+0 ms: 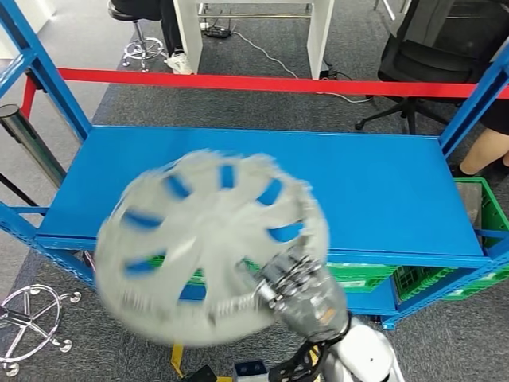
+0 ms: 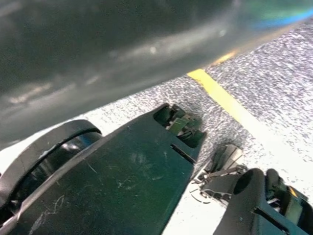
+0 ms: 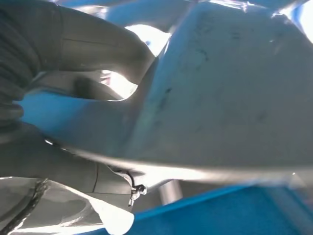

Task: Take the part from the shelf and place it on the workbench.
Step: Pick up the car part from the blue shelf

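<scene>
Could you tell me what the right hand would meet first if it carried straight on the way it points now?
Probably the blue shelf. The right hand grips the hubcap at its rim and points forward and up-left over the shelf's front edge. The blurred hubcap leads the hand, so it would likely touch first; depth is unclear.

Hubcap (image 1: 207, 243) motion-blurred in head view, spoke edges smeared; it covers the near part of the blue shelf (image 1: 372, 191). Right hand (image 1: 294, 286) fingertips hidden behind the hubcap rim. Green crate (image 1: 489, 211) cut off by right edge. Right wrist view: hubcap underside (image 3: 229, 98) too close, out of focus.
</scene>
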### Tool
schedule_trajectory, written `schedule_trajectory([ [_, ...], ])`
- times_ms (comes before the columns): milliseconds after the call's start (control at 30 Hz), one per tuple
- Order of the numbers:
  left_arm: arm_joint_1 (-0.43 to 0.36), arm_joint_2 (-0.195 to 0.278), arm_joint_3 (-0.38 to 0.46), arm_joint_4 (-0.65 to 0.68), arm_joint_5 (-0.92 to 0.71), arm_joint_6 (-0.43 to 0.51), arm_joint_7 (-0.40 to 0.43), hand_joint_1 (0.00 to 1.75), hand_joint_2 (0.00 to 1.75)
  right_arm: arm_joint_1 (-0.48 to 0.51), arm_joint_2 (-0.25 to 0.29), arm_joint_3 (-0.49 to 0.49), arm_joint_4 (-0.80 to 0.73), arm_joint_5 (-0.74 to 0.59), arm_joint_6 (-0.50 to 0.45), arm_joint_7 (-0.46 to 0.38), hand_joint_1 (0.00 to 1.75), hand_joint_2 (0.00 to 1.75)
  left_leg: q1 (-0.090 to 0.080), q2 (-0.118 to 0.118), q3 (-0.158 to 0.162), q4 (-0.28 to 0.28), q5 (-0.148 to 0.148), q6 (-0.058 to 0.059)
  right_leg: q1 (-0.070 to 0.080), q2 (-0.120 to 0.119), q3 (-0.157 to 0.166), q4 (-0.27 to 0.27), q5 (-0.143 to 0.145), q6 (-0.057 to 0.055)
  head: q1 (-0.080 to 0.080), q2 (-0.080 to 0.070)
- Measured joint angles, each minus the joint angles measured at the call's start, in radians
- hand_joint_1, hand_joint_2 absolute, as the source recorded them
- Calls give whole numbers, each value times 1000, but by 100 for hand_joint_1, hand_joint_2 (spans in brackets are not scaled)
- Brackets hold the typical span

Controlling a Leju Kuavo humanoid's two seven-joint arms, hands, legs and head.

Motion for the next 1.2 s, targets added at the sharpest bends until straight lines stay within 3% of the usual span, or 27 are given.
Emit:
schedule_trajectory([
  [233,-1,1,2,0,-2,4,12,0,0,26,68,-38,-86,2,-1,27,175,175,-1,3,1,0,0,0,-2,3,0,0,2,2,0,0],
  [1200,-2,9,24,-1,8,21,18,0,0,37,70,19,-172,3,-1,112,175,175,-1,3,1,1,0,0,-2,3,0,0,2,2,0,0],
])
